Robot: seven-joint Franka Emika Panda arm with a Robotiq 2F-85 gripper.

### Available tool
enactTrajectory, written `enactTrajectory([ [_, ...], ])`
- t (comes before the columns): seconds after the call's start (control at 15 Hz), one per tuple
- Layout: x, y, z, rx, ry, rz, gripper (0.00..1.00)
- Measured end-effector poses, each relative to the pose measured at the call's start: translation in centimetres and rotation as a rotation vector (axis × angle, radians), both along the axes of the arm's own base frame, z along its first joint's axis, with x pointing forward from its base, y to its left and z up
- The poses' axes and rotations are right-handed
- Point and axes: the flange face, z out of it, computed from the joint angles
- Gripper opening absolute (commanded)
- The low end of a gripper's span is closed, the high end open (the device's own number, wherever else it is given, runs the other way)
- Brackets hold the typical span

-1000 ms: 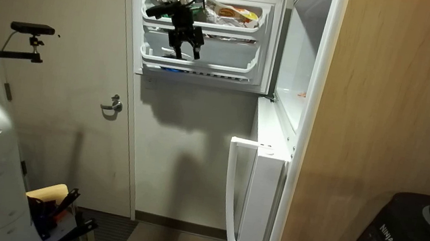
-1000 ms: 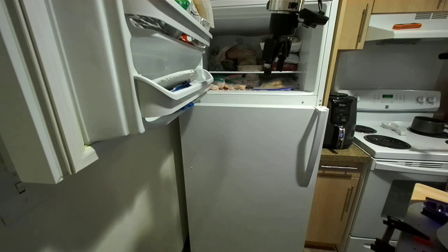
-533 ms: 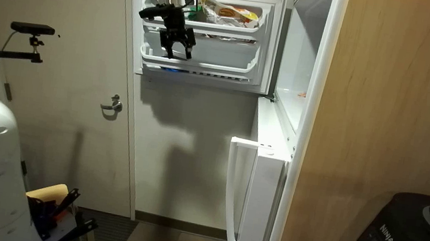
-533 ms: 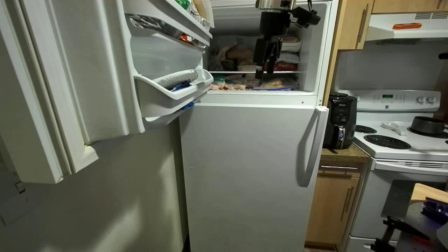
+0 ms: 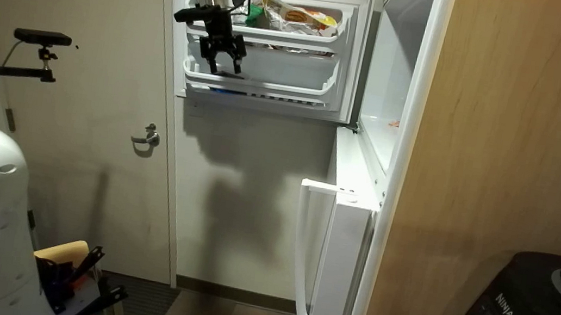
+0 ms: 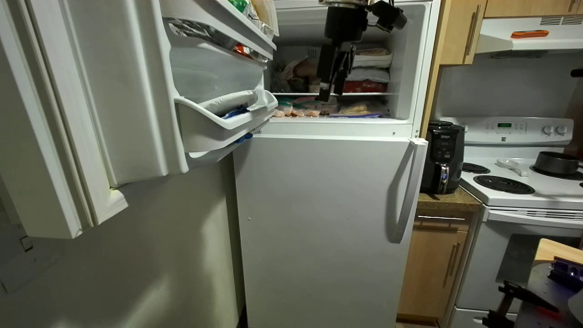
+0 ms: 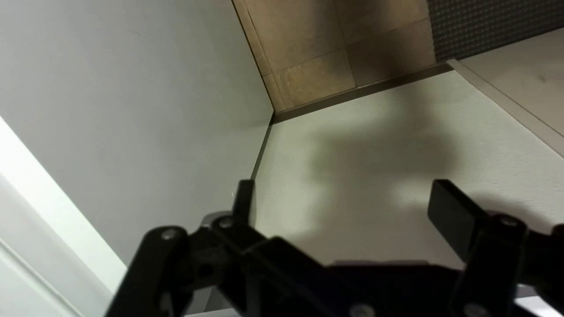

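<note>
Wrist view: the tool is spread wide, pale wall visible between its fingers.

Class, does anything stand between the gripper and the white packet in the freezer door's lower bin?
Yes: the bin's front rim stands between the open gripper and the white packet. Nothing else visible does; reaching over looks possible.

- Gripper before the freezer
- Packets in the upper bin of the freezer door
- Air fryer on the counter, between fridge and stove
- Pot on the stove
</note>
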Motion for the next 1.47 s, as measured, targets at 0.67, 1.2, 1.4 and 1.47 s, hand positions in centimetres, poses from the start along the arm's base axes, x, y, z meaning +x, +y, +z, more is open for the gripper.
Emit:
enactTrajectory([
  [0.67,-0.4,3.4,-0.6,0.017,-0.010,0.062,1.00],
  [1.2,-0.4,3.4,-0.5,0.017,-0.011,0.062,1.00],
  [1.4,-0.4,3.4,-0.5,0.017,-0.011,0.062,1.00],
  [1.47,-0.4,3.4,-0.5,0.017,-0.011,0.062,1.00],
])
